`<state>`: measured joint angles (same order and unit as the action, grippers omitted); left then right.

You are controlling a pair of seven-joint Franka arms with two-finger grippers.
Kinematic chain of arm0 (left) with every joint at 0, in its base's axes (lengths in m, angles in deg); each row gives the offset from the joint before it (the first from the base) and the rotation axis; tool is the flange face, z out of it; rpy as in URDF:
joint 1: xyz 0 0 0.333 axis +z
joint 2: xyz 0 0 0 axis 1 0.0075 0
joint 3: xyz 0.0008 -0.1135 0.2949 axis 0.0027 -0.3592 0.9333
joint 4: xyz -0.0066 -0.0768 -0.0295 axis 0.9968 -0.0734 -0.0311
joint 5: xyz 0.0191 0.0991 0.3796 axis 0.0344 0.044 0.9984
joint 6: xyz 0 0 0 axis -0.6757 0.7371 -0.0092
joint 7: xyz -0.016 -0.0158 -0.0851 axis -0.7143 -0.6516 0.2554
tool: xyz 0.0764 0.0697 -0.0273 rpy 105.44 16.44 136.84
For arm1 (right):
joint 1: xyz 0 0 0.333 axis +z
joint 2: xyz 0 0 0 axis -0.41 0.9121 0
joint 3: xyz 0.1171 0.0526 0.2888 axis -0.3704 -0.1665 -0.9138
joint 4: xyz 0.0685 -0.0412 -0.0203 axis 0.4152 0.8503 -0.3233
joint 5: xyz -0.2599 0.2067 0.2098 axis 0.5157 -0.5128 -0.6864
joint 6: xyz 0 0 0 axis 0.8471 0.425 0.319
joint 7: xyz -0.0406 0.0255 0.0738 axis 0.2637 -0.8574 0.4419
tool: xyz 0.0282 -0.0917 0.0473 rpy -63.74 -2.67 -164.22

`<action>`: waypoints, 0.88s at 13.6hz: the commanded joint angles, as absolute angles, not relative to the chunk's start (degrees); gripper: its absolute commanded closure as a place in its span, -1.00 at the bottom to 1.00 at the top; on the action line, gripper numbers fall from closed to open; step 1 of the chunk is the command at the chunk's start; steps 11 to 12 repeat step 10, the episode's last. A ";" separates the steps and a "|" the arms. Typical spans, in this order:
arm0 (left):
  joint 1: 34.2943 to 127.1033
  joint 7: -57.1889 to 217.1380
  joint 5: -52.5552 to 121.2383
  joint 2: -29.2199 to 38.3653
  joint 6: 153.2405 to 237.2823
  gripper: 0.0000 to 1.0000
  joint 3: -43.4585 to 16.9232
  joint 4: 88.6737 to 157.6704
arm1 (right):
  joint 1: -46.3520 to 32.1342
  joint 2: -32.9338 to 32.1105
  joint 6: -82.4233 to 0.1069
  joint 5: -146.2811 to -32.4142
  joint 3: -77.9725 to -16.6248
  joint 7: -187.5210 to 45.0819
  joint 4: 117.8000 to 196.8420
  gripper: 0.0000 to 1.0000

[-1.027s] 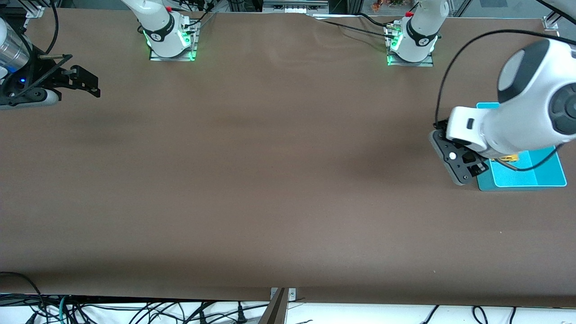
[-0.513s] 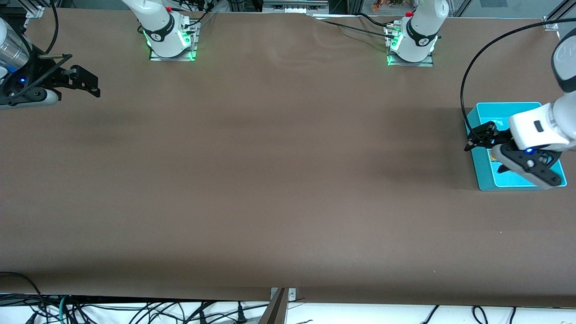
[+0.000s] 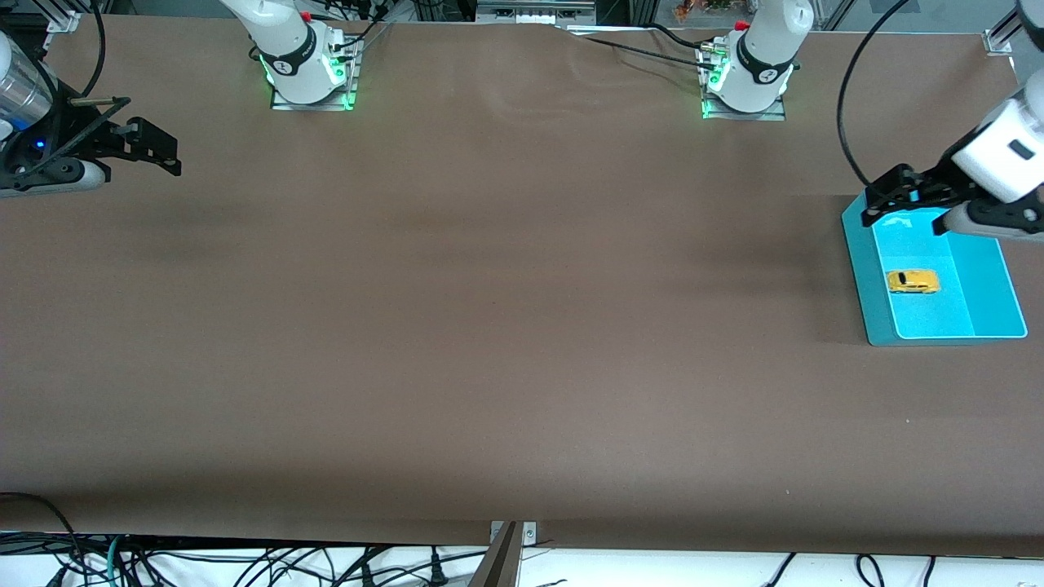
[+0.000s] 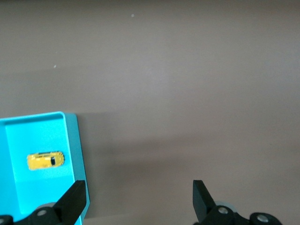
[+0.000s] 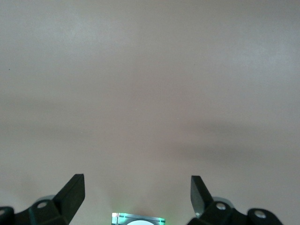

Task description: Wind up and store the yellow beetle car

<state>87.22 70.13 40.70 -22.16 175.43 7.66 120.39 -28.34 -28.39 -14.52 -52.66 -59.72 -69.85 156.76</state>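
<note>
One small toy, the yellow beetle car, is lying inside a turquoise tray toward the left arm's end of the desk. Its body is rounded and glossy, with dark windows, and it is resting on the tray's smooth, paler blue floor, clear of the walls. The tray is a shallow rectangle of hard plastic with rounded corners and a raised rim, and its floor is one open compartment; the car is sitting a little toward the right arm's end. In the left wrist view the car is showing a dark patch at one end, inside the tray.

The left tool is hovering over the tray's edge farthest from the front camera, its matte black fingers spread wide and gripping nothing.

The right tool is waiting over the right arm's end of the desk, its wedge-shaped black fingers likewise spread apart and empty. The desk is wearing a flat, dull brown covering with faint ripples near the arm bases.
</note>
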 commanded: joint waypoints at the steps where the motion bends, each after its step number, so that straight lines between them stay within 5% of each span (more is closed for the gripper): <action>1: 84.31 71.24 38.68 -23.42 174.08 -1.00 13.04 121.55 | -27.99 -29.24 -13.52 -52.24 -59.52 -69.62 156.21 -1.00; 12: 83.77 73.08 39.20 -20.70 167.75 -1.00 11.05 116.45 | -27.99 -29.32 -13.43 -52.41 -59.52 -69.88 155.86 -1.00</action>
